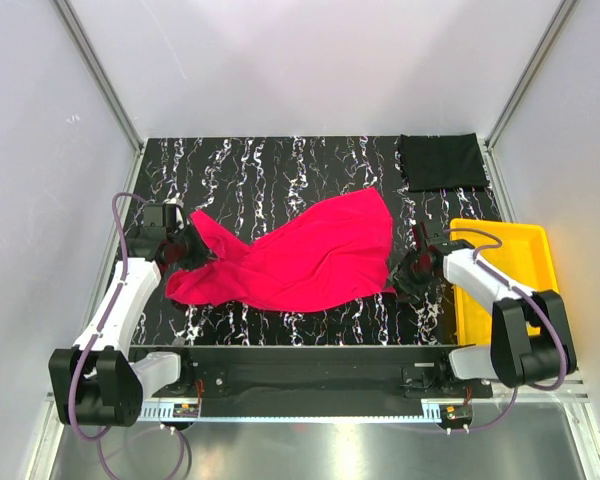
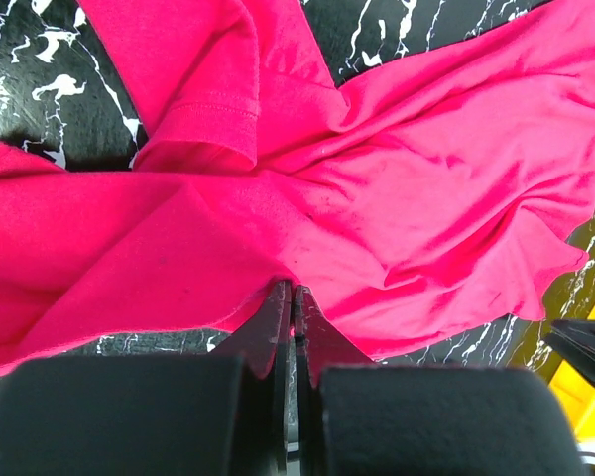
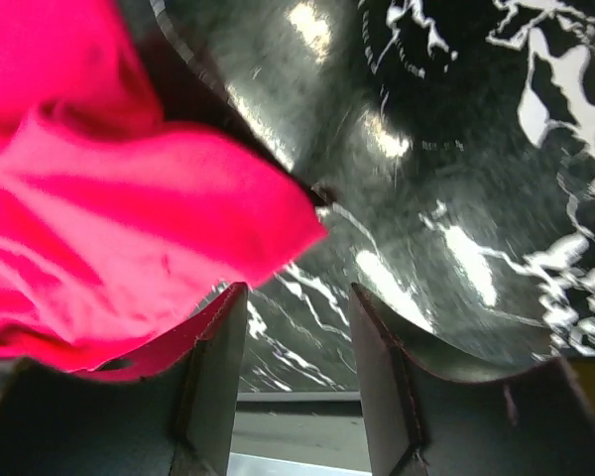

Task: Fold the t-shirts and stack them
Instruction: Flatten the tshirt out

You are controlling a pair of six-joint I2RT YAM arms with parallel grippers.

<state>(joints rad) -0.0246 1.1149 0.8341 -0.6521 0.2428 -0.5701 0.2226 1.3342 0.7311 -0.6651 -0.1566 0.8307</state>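
The red t-shirt [image 1: 300, 255] lies crumpled and spread across the middle of the black veined table [image 1: 250, 165]. My left gripper [image 1: 187, 250] is at its left end, shut on a fold of the red cloth [image 2: 307, 198]; a sleeve shows above the pinch. My right gripper [image 1: 412, 270] is open at the shirt's right edge, low over the table, with the red hem [image 3: 129, 238] lying against its left finger [image 3: 218, 347] and nothing between the jaws. The black t-shirt [image 1: 442, 161] lies folded flat at the back right corner.
A yellow plastic tray [image 1: 515, 275] stands at the right edge, beside my right arm; its corner shows in the left wrist view [image 2: 585, 382]. White walls and metal frame posts enclose the table on three sides.
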